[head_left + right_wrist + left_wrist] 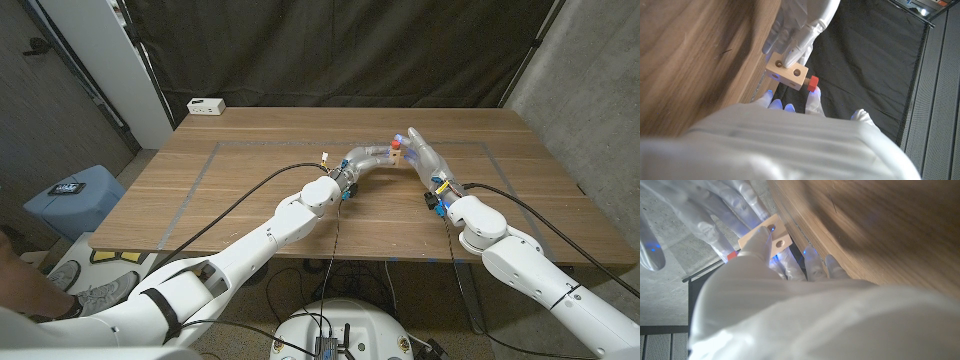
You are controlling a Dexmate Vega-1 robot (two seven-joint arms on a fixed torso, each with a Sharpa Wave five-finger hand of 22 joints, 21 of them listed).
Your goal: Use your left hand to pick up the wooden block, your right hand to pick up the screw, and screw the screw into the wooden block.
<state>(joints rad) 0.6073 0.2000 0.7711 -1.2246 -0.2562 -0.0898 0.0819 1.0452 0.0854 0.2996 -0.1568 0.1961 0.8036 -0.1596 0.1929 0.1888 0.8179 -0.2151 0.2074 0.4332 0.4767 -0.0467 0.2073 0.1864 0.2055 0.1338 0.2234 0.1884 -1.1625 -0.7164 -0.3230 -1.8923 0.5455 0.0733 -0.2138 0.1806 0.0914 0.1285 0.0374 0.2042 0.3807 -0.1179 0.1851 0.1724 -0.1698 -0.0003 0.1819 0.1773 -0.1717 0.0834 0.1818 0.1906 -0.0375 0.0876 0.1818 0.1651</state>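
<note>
Fingers [792, 52] of left hand [368, 158] grip wooden block [786, 73]; right hand [424, 155] fingers are open near red screw [812, 83] seated at block's 3 o'clock end: advise steady block, straight axis, small turns.

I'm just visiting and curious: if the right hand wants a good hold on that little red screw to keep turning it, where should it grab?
Probably by the red screw head, the part protruding from the wooden block. Come from the top end face, where the screw sticks out; the left hand's fingers already grip the block's other faces.
</note>
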